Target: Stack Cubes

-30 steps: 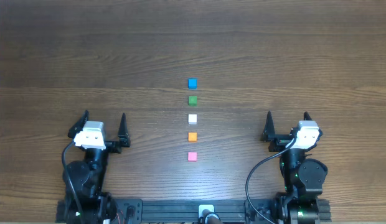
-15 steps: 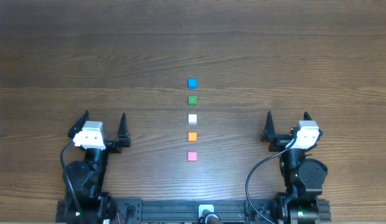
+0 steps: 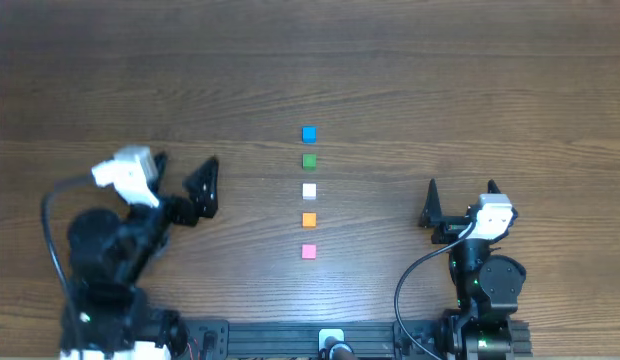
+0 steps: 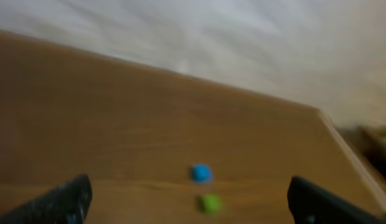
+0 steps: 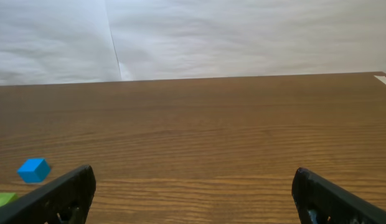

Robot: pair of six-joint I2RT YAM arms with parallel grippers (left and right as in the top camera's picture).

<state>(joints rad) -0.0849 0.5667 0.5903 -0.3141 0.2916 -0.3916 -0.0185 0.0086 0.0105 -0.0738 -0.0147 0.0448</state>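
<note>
Since no cube sits on another yet, the layout reads as a starting arrangement. Well to the left of the white cube [image 3: 309, 190], the left fingers [image 3: 203, 188] are spread wide with nothing between them. They are angled toward the row, which looks like readiness for a first pick.

The five cubes lie flat on the bench [image 3: 440, 80] in one straight line, apart from each other at even gaps and midway between the two arms, presumably so that either side can reach any of them. Beyond the white cube, away from the arm bases, comes the green cube [image 3: 309, 161] and then the blue cube [image 3: 309, 134] at the far end. On its near side come the orange cube [image 3: 309, 219] and then the pink cube [image 3: 309, 251]. Each is a small, solid-coloured block with flat faces, which should suit stacking, though blocks this small would probably need careful alignment.

Well to the right of the white cube, the right fingers [image 3: 431, 205] are likewise apart and empty. They point straight up the bench and not at the row, so that arm appears parked.
</note>
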